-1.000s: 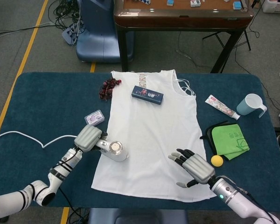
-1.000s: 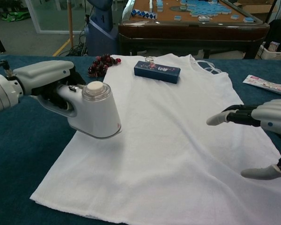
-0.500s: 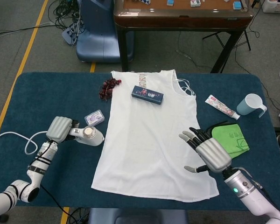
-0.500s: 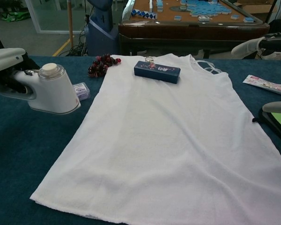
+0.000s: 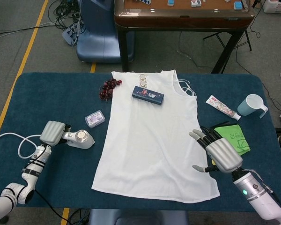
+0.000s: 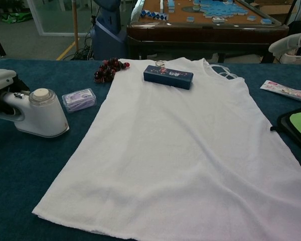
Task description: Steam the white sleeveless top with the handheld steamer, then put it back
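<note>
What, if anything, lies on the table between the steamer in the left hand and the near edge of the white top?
Nothing visible. The left hand holds the steamer over bare blue table; the small clear case sits further back, beside the white top.

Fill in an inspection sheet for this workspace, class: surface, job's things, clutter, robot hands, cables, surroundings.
Surface: dark blue table.
Job's things: white sleeveless top spread flat; handheld steamer on the table left of it, off the cloth.
Clutter: blue box on the top's neckline; red berries; small clear case; tube; blue cup; green cloth.
Robot hands: left robot hand grips the steamer's handle; right robot hand empty, fingers apart, over the top's right edge.
Cables: white cord beside the left robot hand.
Surroundings: wooden table; floor cables.
</note>
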`<act>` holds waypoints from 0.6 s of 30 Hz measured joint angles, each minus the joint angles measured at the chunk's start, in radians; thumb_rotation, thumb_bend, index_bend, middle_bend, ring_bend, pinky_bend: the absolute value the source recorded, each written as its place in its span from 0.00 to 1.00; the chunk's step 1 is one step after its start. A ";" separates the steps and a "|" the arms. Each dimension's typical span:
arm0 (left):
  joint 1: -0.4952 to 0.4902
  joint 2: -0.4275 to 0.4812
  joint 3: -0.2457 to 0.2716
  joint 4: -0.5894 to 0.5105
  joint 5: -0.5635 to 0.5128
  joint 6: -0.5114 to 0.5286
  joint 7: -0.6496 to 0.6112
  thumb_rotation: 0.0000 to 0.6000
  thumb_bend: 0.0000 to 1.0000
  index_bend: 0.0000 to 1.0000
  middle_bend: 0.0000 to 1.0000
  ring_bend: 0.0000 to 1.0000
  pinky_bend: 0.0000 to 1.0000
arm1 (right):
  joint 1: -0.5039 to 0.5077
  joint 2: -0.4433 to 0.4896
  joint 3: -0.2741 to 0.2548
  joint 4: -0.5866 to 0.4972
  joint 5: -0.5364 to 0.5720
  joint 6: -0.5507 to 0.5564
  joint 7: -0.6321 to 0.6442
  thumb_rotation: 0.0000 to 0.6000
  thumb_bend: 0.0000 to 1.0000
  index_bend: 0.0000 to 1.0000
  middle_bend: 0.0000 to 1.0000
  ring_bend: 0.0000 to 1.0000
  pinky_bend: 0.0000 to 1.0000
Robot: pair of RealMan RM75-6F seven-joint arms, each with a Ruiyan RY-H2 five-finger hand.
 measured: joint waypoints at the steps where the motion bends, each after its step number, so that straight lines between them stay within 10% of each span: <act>1: 0.001 -0.003 0.001 0.002 0.001 -0.001 0.000 1.00 0.20 0.73 0.69 0.57 0.64 | -0.001 0.000 0.001 0.001 0.000 0.000 0.001 0.61 0.10 0.10 0.14 0.07 0.14; 18: 0.021 0.064 -0.012 -0.143 -0.029 -0.029 0.106 1.00 0.18 0.04 0.15 0.13 0.39 | -0.012 0.009 0.012 0.024 -0.005 -0.002 0.039 0.61 0.10 0.10 0.14 0.07 0.14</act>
